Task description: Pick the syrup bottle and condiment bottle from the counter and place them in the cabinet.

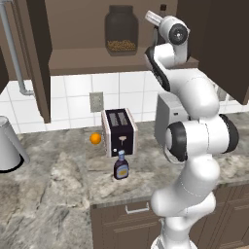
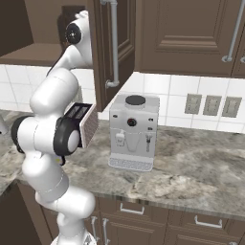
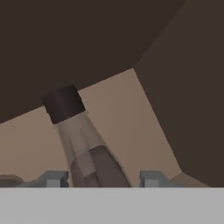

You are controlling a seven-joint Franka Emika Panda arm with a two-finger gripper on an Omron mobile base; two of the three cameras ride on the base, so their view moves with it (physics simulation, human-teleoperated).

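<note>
In the hand view the syrup bottle (image 3: pixel 83 144) leans up and to the left between my fingertips, its dark cap (image 3: pixel 64 103) toward the cabinet's back wall. My gripper (image 3: pixel 103 178) is shut on the bottle's body, up inside the open cabinet (image 1: pixel 87 61) above its shelf board. The left base view has my arm reaching to the shelf's right end, with the hand (image 1: pixel 154 18) at the top. The condiment bottle (image 1: pixel 121 166), small with a blue cap and yellow label, stands on the counter in front of the toaster (image 1: pixel 119 131).
A big dark glass jar (image 1: pixel 121 30) stands on the shelf left of my hand. An orange (image 1: pixel 96 138) lies beside the toaster. A silver coffee machine (image 2: pixel 134 131) sits on the counter under an open cabinet door (image 2: pixel 112 48). A grey vessel (image 1: pixel 7 143) is at far left.
</note>
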